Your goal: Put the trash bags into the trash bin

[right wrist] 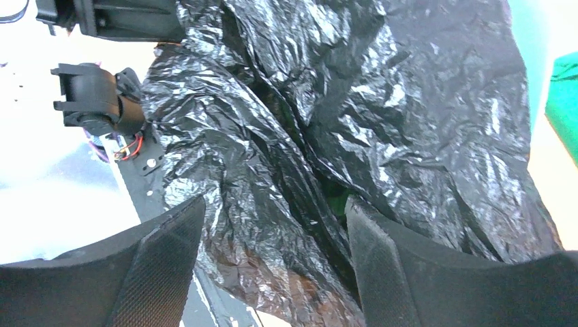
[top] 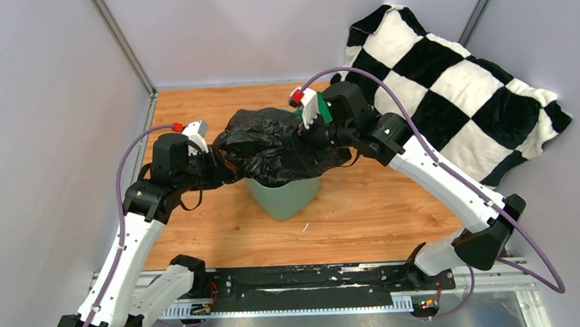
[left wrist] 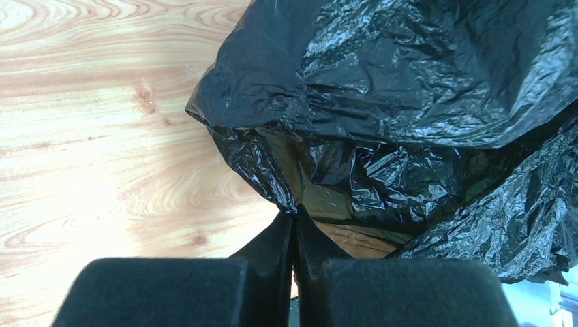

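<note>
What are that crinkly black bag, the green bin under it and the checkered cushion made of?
The crinkled black bag looks like thin plastic film: glossy, with sharp creases and bright glints. The mint-green bin seems to be smooth moulded plastic, evenly coloured, with a soft sheen. The black-and-white checkered cushion looks like plush, fuzzy fabric; its filling is hidden.

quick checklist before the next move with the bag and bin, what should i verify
1. Left jaws gripping the trash bag edge: ok, shut on it.
2. Right jaws not clamping: ok, open, a fold lies between them.
3. Bag above the trash bin: ok, draped over its mouth.
4. Bag inside bin: not ok, mostly bunched above the rim.
5. Bin upright: ok.
6. Bin interior free: cannot tell, hidden.
</note>
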Controlling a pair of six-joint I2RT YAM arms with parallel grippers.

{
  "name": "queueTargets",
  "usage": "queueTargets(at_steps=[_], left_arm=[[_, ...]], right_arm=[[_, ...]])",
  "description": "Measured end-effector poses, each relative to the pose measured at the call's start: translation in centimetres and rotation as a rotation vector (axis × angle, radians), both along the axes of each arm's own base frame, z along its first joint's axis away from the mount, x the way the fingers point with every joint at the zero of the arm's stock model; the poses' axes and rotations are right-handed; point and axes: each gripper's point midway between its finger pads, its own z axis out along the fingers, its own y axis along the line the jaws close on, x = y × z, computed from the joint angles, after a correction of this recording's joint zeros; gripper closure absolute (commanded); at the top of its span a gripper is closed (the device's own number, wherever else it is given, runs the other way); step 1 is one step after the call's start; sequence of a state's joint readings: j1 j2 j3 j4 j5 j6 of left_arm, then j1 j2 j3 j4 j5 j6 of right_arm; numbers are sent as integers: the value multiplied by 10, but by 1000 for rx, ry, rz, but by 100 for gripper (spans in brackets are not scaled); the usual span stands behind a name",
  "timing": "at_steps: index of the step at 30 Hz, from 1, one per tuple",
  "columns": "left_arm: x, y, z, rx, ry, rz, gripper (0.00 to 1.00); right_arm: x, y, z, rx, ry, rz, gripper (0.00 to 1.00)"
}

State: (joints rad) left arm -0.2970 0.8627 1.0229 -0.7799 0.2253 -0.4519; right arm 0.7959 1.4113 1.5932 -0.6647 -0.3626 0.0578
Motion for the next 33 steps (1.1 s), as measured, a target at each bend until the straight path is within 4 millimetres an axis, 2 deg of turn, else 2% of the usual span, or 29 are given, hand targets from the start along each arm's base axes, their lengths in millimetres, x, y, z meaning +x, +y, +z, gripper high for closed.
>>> queueTargets(at_steps=[3, 10, 12, 17, 20, 27, 30, 33], left_arm=[[0, 0, 0, 0, 0, 0, 96], [0, 0, 0, 0, 0, 0, 96], [0, 0, 0, 0, 0, 0, 96], [0, 0, 0, 0, 0, 0, 96], [0, 0, 0, 0, 1, 0, 96], [2, 0, -4, 5, 14, 2, 98], [4, 0, -7, 11, 25, 5, 99], [6, 1, -9, 18, 32, 12, 100]], right_arm=[[-5, 4, 2, 22, 17, 30, 37], [-15, 5, 4, 47, 51, 55, 91], [-19, 3, 6, 54, 53, 56, 100], [-28, -4, 16, 79, 41, 67, 100], [-37, -7, 14, 86, 48, 84, 100], [-77, -23, -18, 59, 111, 157, 100], [-93, -23, -31, 47, 129, 192, 100], [-100, -20, -45, 30, 151, 208, 100]])
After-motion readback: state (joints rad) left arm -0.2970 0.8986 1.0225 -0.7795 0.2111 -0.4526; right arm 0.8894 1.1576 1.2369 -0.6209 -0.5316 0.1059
